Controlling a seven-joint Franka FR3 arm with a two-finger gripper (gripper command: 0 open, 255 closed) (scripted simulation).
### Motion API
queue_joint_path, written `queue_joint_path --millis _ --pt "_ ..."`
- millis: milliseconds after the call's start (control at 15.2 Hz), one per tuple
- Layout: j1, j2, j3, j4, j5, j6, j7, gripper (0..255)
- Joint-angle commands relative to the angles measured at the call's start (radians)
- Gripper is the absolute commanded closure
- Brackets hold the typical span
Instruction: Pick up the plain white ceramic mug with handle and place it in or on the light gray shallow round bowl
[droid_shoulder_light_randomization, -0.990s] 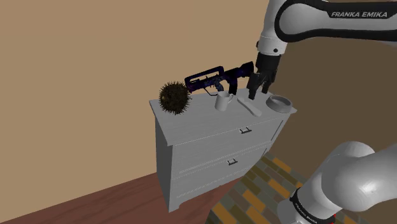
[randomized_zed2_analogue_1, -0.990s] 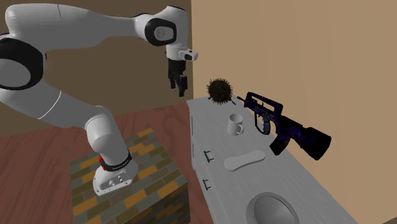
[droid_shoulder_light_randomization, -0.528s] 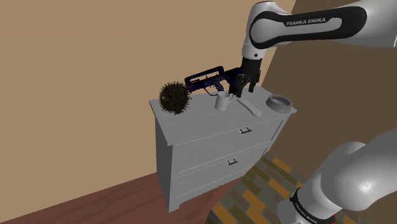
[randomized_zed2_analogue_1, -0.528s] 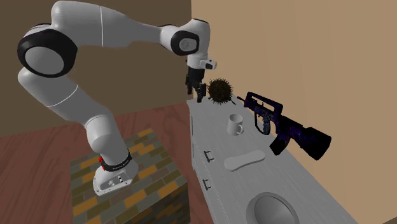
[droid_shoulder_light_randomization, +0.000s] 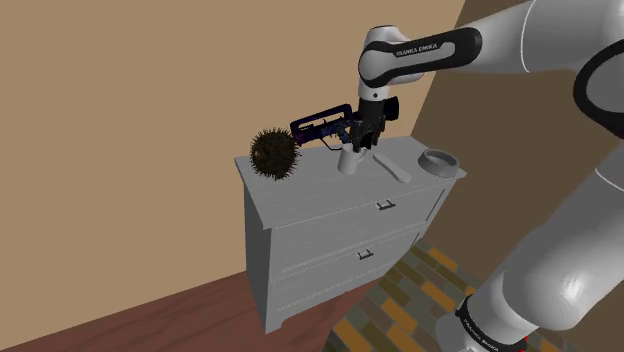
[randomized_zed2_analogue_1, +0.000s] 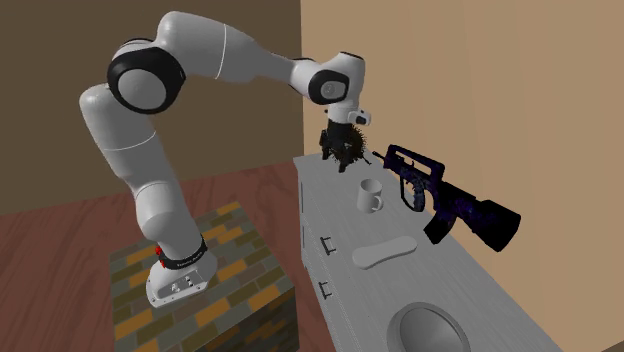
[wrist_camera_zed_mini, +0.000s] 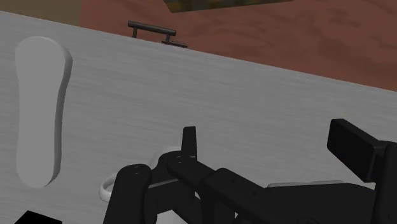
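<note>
Grey dresser top (randomized_zed2_analogue_1: 335, 215), mug (randomized_zed2_analogue_1: 371, 195) upright

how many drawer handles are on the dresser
2. The upper handle and the lower handle sit one beneath the other on the front of the dresser, toward the shoulder view's right. Its other sides face away, so more could be hidden.

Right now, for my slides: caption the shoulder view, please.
Franka gripper poised near white mug on grey dresser; bowl alongside.

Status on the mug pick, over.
Jaws open, just above mug. Mug upright on dresser, not yet gripped. Rifle close behind it; bowl empty.
</note>
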Motion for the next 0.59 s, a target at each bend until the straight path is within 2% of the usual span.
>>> queue_joint_path --millis 0,528 --pt "-0.006 0.076 -0.006 0.062 0.007 0.009 -0.018 0" --pt "-0.049 0.408 -0.018 0.385 0.045 -0.003 -0.085 0"
